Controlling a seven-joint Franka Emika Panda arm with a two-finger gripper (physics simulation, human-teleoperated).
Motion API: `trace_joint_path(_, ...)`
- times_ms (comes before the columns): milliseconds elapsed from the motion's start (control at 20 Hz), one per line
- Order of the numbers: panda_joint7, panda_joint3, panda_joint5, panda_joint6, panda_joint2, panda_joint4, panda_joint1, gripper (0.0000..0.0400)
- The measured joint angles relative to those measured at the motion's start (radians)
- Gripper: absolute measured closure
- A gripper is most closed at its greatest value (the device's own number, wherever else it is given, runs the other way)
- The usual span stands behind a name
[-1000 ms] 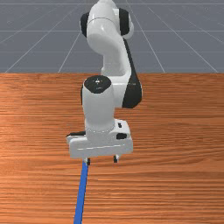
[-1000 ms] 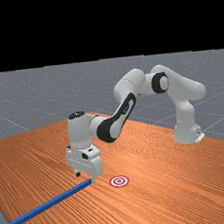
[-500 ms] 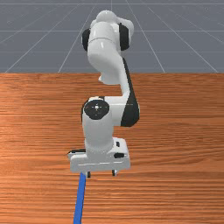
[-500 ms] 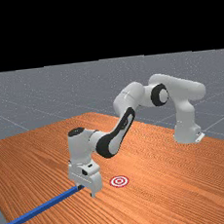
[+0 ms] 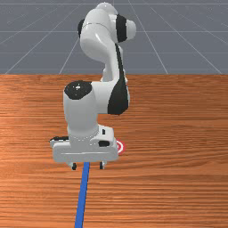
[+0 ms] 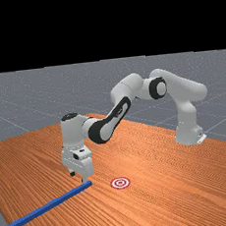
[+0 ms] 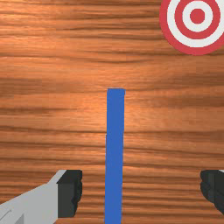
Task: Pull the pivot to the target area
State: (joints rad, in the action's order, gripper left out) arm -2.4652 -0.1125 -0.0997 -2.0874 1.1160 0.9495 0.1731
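Lining up the grasp, it seems: fingers (image 7: 70,192) spread, holding nothing, astride the blue bar (image 7: 114,153), which lies on the worktop (image 5: 178,178), one end near the target (image 6: 120,183); next should be centre, lower, close, pull.

Wood tbl (image 6: 173,192) w/ blue bar (image 6: 48,206) & red/wht target (image 6: 120,183).
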Motion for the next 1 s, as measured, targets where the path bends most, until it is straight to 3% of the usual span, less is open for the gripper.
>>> trace_joint_path(150,-0.046,0.013,-0.021,-0.005,0.021,-0.028,0.017,0.0)
trace_joint_path(350,-0.131,-0.003,-0.014,-0.014,0.233,-0.246,0.017,0.0)
trace_joint_path(400,-0.08,0.004,-0.01,-0.02,0.232,-0.241,0.014,0.0003)
trace_joint_path(450,-0.082,0.001,-0.011,-0.122,0.211,-0.176,0.021,0.0001)
trace_joint_path(500,-0.08,0.004,-0.009,-0.021,0.229,-0.243,0.014,0.0001)
trace_joint_path(550,-0.11,0.001,-0.01,-0.002,0.275,-0.32,0.011,0.0001)
trace_joint_path(650,-0.086,0.003,-0.008,-0.036,0.264,-0.287,0.012,0.0)
trace_joint_path(800,-0.095,0.002,-0.002,0.024,0.325,-0.403,0.007,0.0)
trace_joint_path(850,-0.095,0.002,-0.002,0.024,0.325,-0.403,0.007,0.0157)
trace_joint_path(900,-0.098,0.003,0.001,0.036,0.342,-0.434,0.005,0.0236)
trace_joint_path(1000,-0.073,0.026,-0.022,0.011,0.319,-0.392,-0.005,0.0302)
